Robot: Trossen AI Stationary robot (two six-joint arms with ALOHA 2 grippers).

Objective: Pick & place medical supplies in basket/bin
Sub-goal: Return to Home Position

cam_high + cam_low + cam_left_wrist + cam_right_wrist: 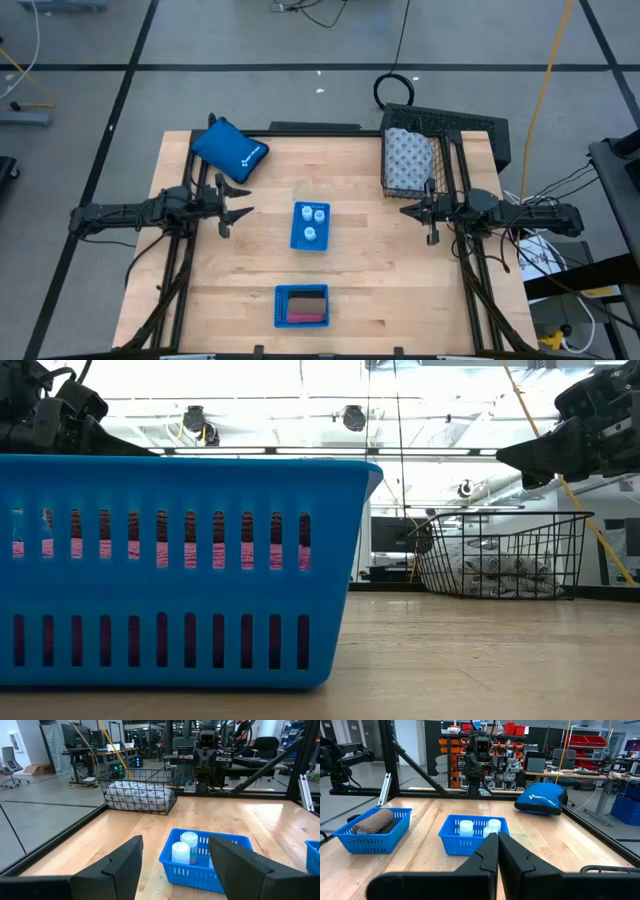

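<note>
Three small white bottles (pixel 312 222) stand in a blue tray (pixel 296 240) at the table's middle. A second blue tray (pixel 279 306) near the front edge holds pink and brown oblong pieces (pixel 305 305). The black wire basket (pixel 470 125) stands at the far right, and a white roll with grey dots (pixel 408 160) lies in it. My left gripper (pixel 238 212) hangs open, level, over the left side and points at the bottles (pixel 182 847). My right gripper (pixel 406 210) is shut, level, over the right side, clear of everything.
A blue zipped pouch (pixel 230 150) lies at the far left corner. In the low view the front tray (pixel 180 570) fills the left half and the basket (pixel 500 555) stands behind it on the right. Bare wood lies between the trays and both arms.
</note>
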